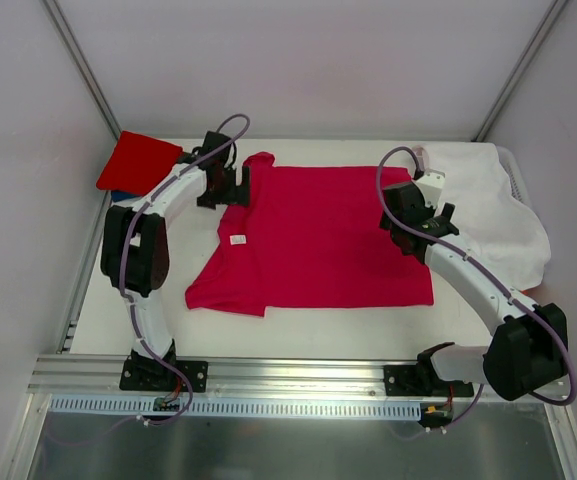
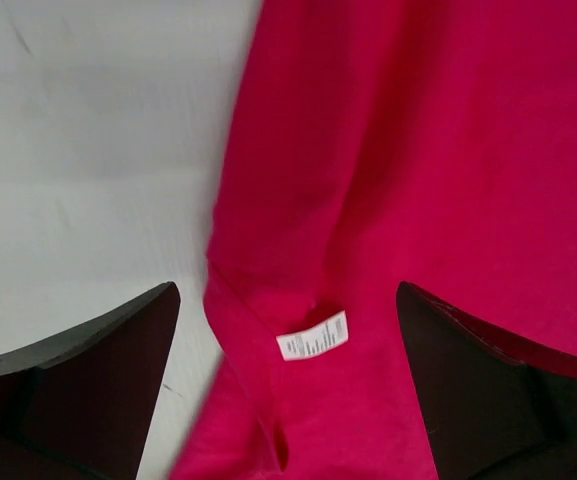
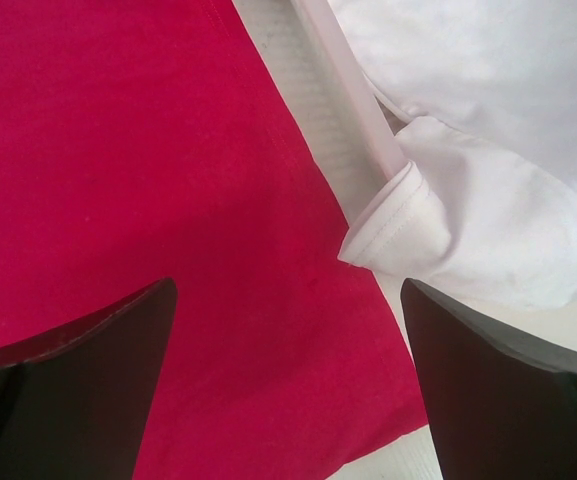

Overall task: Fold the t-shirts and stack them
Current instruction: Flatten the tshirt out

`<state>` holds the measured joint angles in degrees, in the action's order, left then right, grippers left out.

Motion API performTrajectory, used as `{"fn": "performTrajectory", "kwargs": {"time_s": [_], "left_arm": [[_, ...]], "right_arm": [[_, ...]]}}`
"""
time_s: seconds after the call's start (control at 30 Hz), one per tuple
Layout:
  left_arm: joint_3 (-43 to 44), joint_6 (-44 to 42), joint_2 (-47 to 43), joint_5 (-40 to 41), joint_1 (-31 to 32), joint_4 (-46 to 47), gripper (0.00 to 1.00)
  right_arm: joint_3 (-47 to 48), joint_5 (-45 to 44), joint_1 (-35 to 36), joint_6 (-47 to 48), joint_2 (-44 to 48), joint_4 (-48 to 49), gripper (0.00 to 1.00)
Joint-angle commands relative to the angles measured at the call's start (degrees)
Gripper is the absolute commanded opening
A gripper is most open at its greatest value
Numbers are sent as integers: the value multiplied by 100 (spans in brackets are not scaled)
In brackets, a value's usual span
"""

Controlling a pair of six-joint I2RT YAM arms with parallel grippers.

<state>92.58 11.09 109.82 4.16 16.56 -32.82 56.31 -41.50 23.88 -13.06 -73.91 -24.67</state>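
Step in hand: the crimson-pink t-shirt [image 1: 318, 240] is lying spread out on the middle of the table [image 1: 298, 325], so the folding of this shirt appears to be only starting or between folds. It is not yet a compact packet.

Stack so far: a bright red t-shirt [image 1: 138, 160] is sitting folded at the far left corner, with a sliver of a blue t-shirt [image 1: 117, 196] showing under its near edge. The two are well apart from the crimson one.

Left gripper [image 2: 286, 290]: it is hovering over the shirt's left edge with its jaws standing wide apart. The white neck tag [image 2: 313, 335] is lying on the cloth below the gap, and nothing is being gripped.

Right gripper [image 3: 288, 285]: it is hanging over the shirt's right edge with its jaws spread fully and empty. A white cloth [image 3: 488, 150] is lying just beside that edge.

Contact: neither gripper's fingertips are brushing the fabric.

Next move, as a judgement: each gripper is likely needing to drop onto its own edge and pinch only the crimson cloth. The right one should be keeping clear of the white hem. Then both would be carrying the edge over in step so the fold lands flat.
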Motion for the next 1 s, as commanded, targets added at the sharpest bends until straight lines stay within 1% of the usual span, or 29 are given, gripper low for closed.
{"fn": "performTrajectory", "kwargs": {"time_s": [0.0, 0.03, 0.1, 0.13, 0.17, 0.23, 0.33, 0.5, 0.7, 0.8, 0.83, 0.97], "left_arm": [[-634, 947, -136, -1460, -258, 64, 90], [-905, 1034, -171, -1506, -258, 178, 90], [-1179, 1158, -320, -1533, -276, 459, 89], [-1511, 1254, -390, -1454, -284, 591, 89], [-1688, 1290, -461, -1480, -311, 871, 89], [-2162, 1465, -654, -1733, -398, 1171, 88], [-2594, 1562, -830, -1744, -495, 1646, 87], [-2824, 1677, -883, -1647, -513, 2016, 83], [-2833, 1677, -831, -1297, -522, 2113, 80], [-2841, 1729, -839, -1024, -531, 2113, 75], [-2868, 1782, -848, -945, -539, 2113, 71], [-2991, 1932, -997, -461, -548, 2244, 65]], "right_arm": [[-33, -8, 20, -74, 210, 67, 99], [-50, -8, 29, -65, 210, 67, 99], [-59, -25, 29, -65, 228, 67, 100], [-68, -43, 29, -65, 228, 58, 99], [-68, -52, 29, -56, 237, 41, 99], [-85, -43, 29, -56, 254, 50, 100], [-94, -25, 29, -56, 263, 58, 100], [-112, 10, 29, -74, 245, 67, 99], [-121, -16, 38, -65, 184, 67, 99], [-112, -25, 47, -74, 158, 67, 100], [-112, -25, 38, -65, 158, 67, 99], [-103, -34, 38, -56, 96, 67, 99]]}}
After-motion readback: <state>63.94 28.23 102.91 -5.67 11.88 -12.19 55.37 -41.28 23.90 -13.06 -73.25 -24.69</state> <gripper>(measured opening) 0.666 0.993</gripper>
